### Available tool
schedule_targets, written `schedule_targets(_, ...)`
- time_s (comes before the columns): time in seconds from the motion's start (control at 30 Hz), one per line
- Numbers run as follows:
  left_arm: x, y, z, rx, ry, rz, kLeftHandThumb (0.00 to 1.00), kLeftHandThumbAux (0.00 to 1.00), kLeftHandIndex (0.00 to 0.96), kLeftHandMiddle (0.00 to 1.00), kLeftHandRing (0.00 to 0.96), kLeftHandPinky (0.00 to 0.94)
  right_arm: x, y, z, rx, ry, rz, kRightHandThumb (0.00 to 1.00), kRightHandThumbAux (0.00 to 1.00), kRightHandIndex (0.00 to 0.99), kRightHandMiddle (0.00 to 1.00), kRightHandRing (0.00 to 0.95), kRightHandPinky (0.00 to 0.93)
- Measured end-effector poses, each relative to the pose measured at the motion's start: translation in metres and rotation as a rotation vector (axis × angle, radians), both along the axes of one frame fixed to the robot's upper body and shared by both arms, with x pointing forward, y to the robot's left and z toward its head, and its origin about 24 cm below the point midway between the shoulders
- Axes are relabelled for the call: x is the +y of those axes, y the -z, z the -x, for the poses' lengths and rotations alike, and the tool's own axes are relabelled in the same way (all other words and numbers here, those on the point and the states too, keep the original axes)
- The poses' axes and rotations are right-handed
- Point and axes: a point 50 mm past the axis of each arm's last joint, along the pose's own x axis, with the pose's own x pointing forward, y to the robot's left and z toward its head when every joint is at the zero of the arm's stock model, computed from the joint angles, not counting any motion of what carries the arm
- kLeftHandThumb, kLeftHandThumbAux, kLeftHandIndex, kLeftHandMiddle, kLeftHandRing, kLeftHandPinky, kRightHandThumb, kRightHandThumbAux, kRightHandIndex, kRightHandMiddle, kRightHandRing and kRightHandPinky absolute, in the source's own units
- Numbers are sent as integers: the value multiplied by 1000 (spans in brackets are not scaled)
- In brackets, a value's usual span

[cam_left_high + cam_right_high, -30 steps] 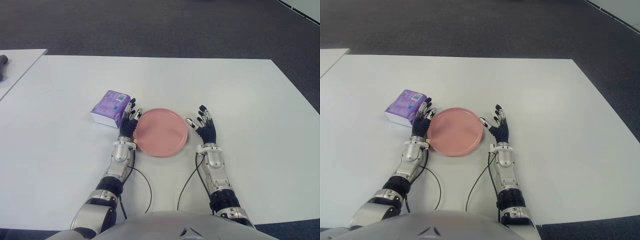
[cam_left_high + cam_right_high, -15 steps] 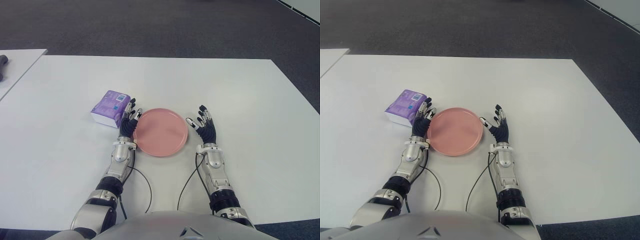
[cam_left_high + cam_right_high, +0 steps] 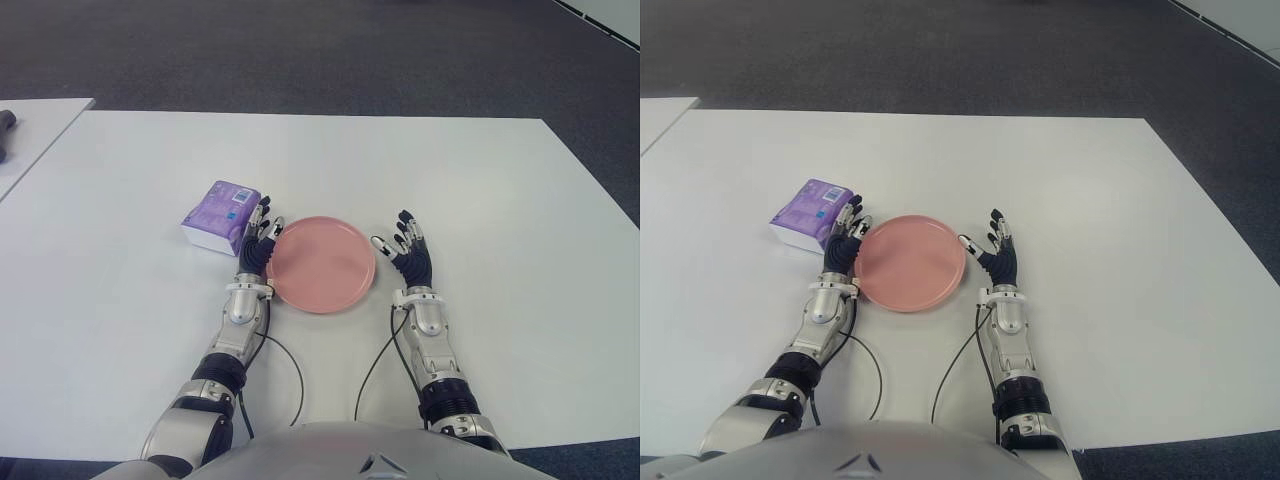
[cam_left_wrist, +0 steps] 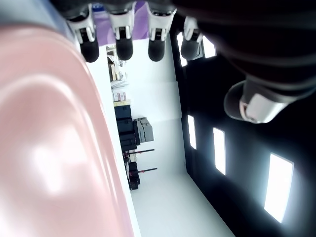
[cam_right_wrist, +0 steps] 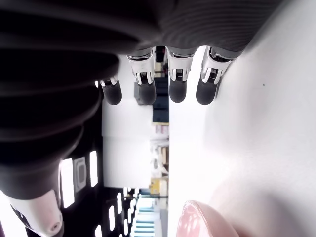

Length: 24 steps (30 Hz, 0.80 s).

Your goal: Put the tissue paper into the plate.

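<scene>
You can only see part of the tissue pack point(image 3: 222, 216), because the left hand point(image 3: 258, 245) covers its near right corner. The print on its label is too small to read. The left hand also hides a bit of the pink plate point(image 3: 322, 264) at its left rim. A dark thing point(image 3: 5, 135) on the other table is cut off by the picture's edge (you can't tell what it is).

- Even, bright overhead light falls on the white table point(image 3: 500, 200); shadows under the arms are faint and soft.
- Wrist views are blurred up close, the pink plate point(image 4: 44, 148) shows soft glare, and ceiling lights appear as bright rectangular panels.
</scene>
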Motion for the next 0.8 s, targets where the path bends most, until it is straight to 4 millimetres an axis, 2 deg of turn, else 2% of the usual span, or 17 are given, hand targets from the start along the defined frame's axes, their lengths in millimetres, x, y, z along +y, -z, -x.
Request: schedule_targets(0.8,1,1,0,8,-11,-3,0,405,0,0,0,0,1,1,-1,-6,0,1,32,709,0,0,0,0)
